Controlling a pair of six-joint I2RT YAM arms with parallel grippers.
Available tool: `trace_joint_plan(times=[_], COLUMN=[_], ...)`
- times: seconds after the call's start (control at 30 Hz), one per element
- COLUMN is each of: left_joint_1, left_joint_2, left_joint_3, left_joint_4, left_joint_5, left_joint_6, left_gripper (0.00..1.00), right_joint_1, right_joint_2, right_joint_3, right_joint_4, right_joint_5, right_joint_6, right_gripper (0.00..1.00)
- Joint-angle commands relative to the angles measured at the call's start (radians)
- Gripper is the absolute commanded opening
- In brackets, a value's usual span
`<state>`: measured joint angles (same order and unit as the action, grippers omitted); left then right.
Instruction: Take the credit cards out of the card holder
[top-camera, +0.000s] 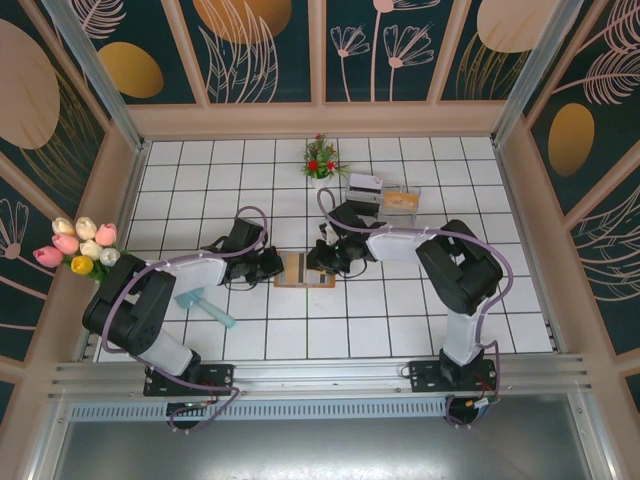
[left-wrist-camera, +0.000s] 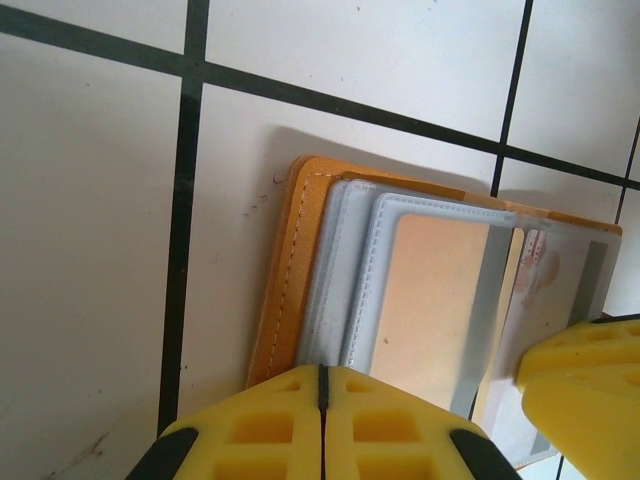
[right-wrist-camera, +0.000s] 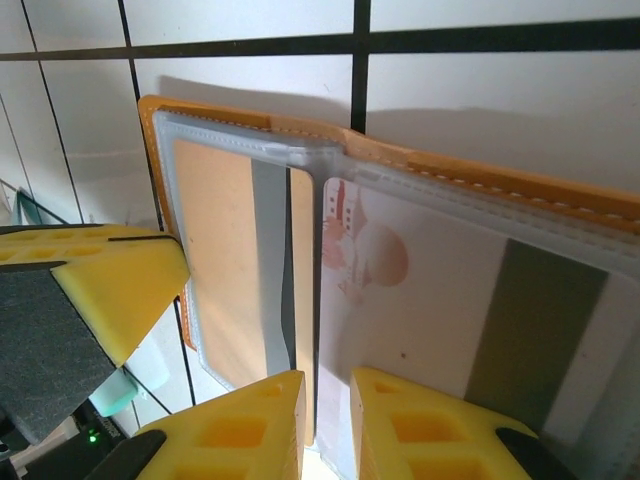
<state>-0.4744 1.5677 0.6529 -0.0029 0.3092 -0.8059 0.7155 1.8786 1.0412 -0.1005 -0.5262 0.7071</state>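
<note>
Currently your orange-brown leather-like folding card holder (top-camera: 300, 272) lies open and flat on the white tiled table (top-camera: 420, 330), about the middle, between your two grippers. Your left gripper (left-wrist-camera: 322, 385) sits at the card holder's left edge with its yellow foam fingers pressed tight together, no gap between them. They stand over the stitched cover edge, and you cannot tell from the wrist view whether anything is nipped between them. Your right gripper (right-wrist-camera: 327, 395) is at the card holder's right side, its jaws a narrow slit apart over the line where two clear plastic pockets meet. Whether it pinches a pocket leaf or a card, you cannot tell. In the left pocket lies an orange-tan card (right-wrist-camera: 225, 260); in the right one, a white card with a dark stripe (right-wrist-camera: 430, 300) and a pinkish picture. A teal-green toy hammer lies on the table to the left of the card holder and nearer, well apart from it, near your left arm. At the far side stand a small potted plant with red flowers (top-camera: 320, 160) and a clear plastic tray (top-camera: 415, 190).
</note>
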Motion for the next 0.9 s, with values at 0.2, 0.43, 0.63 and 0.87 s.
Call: trace_joint_plan(times=[0.2, 0.43, 0.63, 0.87], left_joint_1=[-0.003, -0.003, -0.003, -0.003], left_joint_2=[0.043, 0.05, 0.052, 0.055], left_joint_3=[-0.019, -0.019, -0.022, -0.027], left_joint_4=[-0.026, -0.039, -0.05, -0.065], left_joint_5=[-0.009, -0.018, -0.032, -0.052], left_joint_6=[-0.006, -0.003, -0.001, 0.003], left_gripper=[0.06, 0.06, 0.06, 0.06], right_joint_1=[-0.01, -0.011, -0.01, -0.005], right_joint_2=[0.031, 0.043, 0.052, 0.017], right_joint_3=[-0.023, -0.024, -0.008, 0.005], right_joint_4=[0.067, 0.082, 0.007, -0.062], right_joint_5=[-0.054, -0.062, 0.025, 0.104], right_joint_6=[0.031, 0.035, 0.029, 0.009], right_gripper=[0.18, 0.21, 0.27, 0.29])
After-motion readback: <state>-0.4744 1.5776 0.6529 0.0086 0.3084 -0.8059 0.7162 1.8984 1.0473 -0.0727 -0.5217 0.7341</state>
